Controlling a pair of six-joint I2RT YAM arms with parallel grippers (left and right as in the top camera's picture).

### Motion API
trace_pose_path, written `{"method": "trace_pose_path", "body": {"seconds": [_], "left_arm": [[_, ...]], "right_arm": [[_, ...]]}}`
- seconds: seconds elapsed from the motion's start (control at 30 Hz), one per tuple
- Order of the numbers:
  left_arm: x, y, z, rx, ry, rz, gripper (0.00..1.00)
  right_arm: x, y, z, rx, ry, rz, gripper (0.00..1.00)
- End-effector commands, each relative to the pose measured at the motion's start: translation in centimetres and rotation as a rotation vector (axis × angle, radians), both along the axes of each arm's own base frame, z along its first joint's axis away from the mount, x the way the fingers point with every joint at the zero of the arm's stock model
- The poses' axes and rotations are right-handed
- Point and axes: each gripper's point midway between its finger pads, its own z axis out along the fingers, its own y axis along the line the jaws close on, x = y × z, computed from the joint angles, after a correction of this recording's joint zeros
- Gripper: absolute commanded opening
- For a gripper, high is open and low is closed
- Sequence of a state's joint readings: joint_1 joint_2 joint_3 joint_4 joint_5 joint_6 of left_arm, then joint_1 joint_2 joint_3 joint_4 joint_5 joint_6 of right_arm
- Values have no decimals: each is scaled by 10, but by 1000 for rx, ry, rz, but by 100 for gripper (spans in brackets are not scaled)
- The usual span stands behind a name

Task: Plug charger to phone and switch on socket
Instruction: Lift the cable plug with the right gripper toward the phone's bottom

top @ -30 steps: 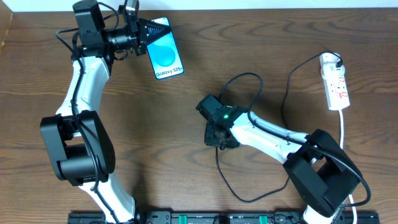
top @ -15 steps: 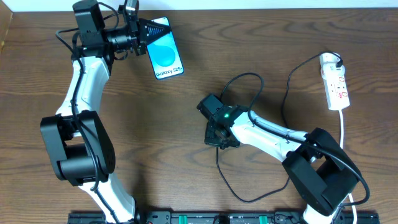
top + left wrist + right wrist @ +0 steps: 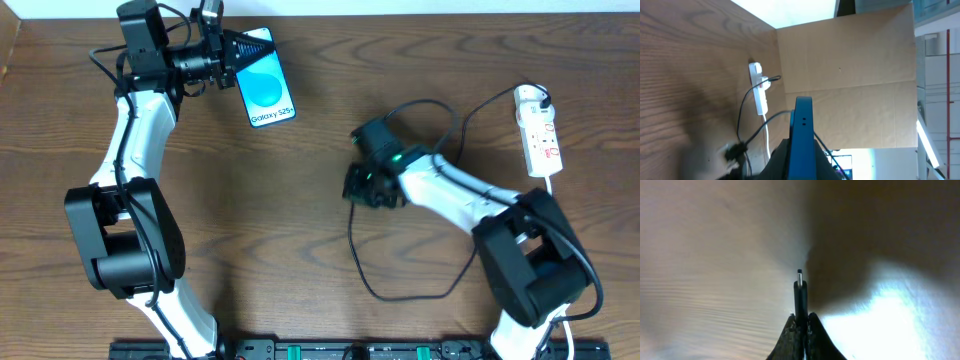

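Observation:
My left gripper (image 3: 232,50) is shut on the phone (image 3: 268,89), a blue-screened Galaxy S25 held at the table's far left-centre. In the left wrist view the phone (image 3: 803,135) stands edge-on between the jaws. My right gripper (image 3: 360,186) is shut on the charger's plug end (image 3: 800,287), whose small tip pokes out beyond the fingertips (image 3: 801,320) above the wood. The charger's black cable (image 3: 400,292) loops over the table toward the socket (image 3: 538,132), a white power strip at the right edge. The socket also shows in the left wrist view (image 3: 758,87).
The white cord (image 3: 553,210) runs from the socket down the right edge. The black cable loops lie around and below my right arm (image 3: 450,195). A black rail (image 3: 330,350) runs along the front edge. Cardboard (image 3: 850,60) stands beyond the table.
My right gripper has moved toward the table's far side with the charger plug, dragging the cable loops with it. The left arm and phone have not moved.

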State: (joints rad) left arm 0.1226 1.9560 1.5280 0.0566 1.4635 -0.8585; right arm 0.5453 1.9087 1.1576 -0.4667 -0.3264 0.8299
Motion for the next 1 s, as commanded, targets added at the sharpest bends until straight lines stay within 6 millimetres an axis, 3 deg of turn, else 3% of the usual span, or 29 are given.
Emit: {"method": "trace_pose_path", "body": {"seconds": [0.0,0.17,0.27,0.37,0.6,0.77,0.97], "left_arm": [[5,4,5,20,-33,32,7],[19,9,-1,43,27,127,7],[22,10,3,33,33,139,7],[31,12,24,-5,-5,168,7],[38,10,70,-68,-166,201,7],[35,-1,81,-71,-243,183,7],[29,-16,87,-75,-291,150,7]], "right_arm": [[20,33,47,372,-57,156,1],[55,51,128,724,-369,357,1],[55,53,147,802,-415,406,1],[45,55,183,935,-516,552,1],[31,55,210,1021,-600,686,1],[30,55,215,1033,-612,699,1],[24,54,235,1067,-681,756,1]]}}
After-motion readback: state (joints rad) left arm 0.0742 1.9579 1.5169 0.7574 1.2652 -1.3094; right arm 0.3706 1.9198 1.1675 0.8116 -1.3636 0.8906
